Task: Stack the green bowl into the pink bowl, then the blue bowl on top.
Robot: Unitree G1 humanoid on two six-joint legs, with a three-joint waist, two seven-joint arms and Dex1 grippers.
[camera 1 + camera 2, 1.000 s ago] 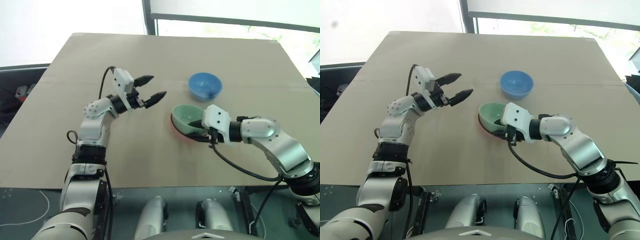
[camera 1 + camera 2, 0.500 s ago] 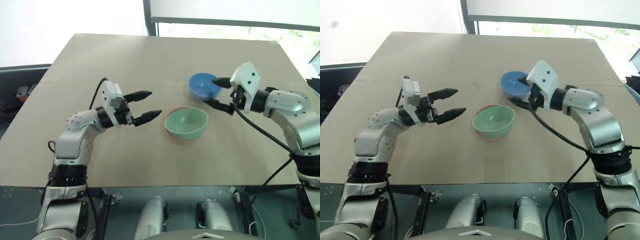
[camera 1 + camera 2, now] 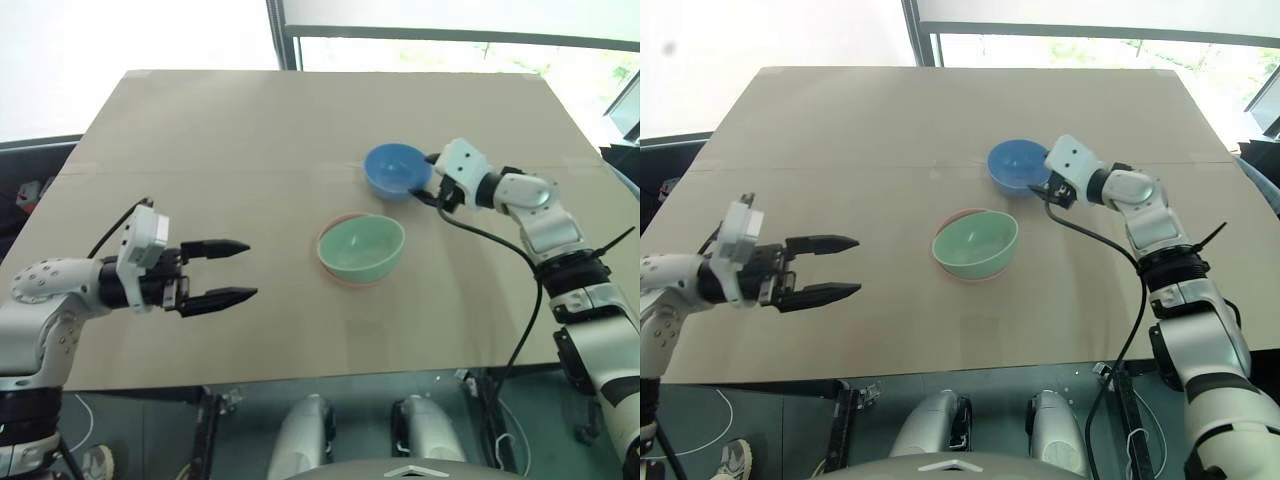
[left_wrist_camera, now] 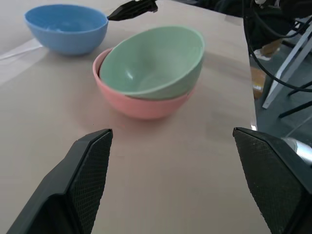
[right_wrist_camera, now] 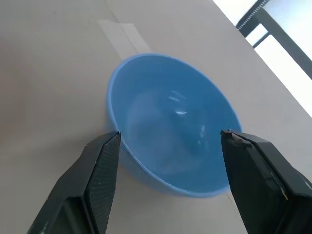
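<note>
left gripper [image 3: 232, 270] fingers spread; right gripper [image 5: 165, 146] fingers apart

Three bowls are counted on one table [image 3: 250, 120]. One blue bowl [image 3: 397, 170] is seen right of centre. One green bowl [image 3: 362, 247] is nested in one pink bowl [image 4: 141, 103] at the centre. Two grippers are counted: a left gripper [image 3: 235, 271] and a right gripper [image 5: 165, 144]. One strip, possibly tape [image 5: 123, 37], is seen.

bright daylight from blown-out windows [image 3: 140, 35] behind; soft shadows; frames sharp.
</note>
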